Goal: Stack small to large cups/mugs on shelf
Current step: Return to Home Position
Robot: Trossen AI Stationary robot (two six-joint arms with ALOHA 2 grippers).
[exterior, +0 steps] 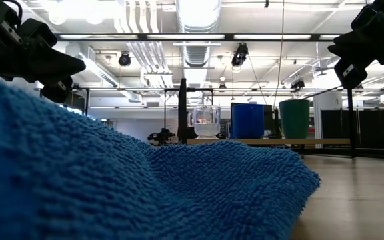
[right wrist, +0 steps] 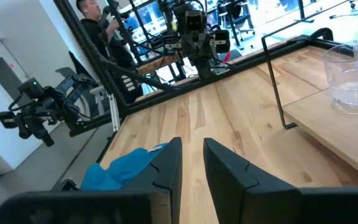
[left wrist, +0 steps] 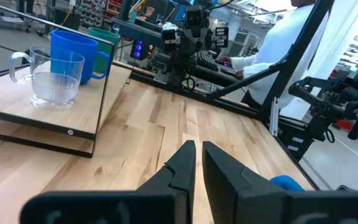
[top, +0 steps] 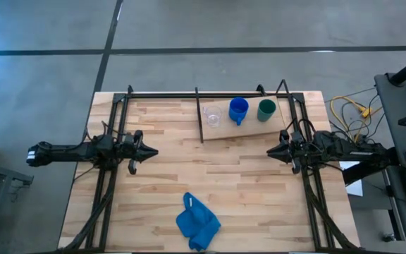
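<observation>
Worktop (top: 259, 197), pale plank, is carrying everything.

Shelf (top: 252, 131) is sitting against the worktop's far edge, right of middle, with its board raised on black rods.

Left gripper (top: 154, 151) is hovering over the left half of the worktop, well short of the shelf and pointing toward the middle. Its fingers (left wrist: 182, 165) are drawn almost together with only a thin slit between them, and they are holding nothing.

Right gripper (top: 269, 152) is hovering over the right half, just in front of the shelf's right end, facing the left one. Its fingers (right wrist: 169, 162) are standing slightly parted with a narrow gap, gripping nothing.

Blue cloth (top: 197, 222) is lying crumpled by the near edge, about mid-width.

Cups are standing upright in one row on the shelf board, apart from each other:
- green cup (top: 266, 109) is toward the board's right end
- blue mug (top: 238, 110) is in the middle
- clear cup (top: 212, 116) is at the left end
</observation>
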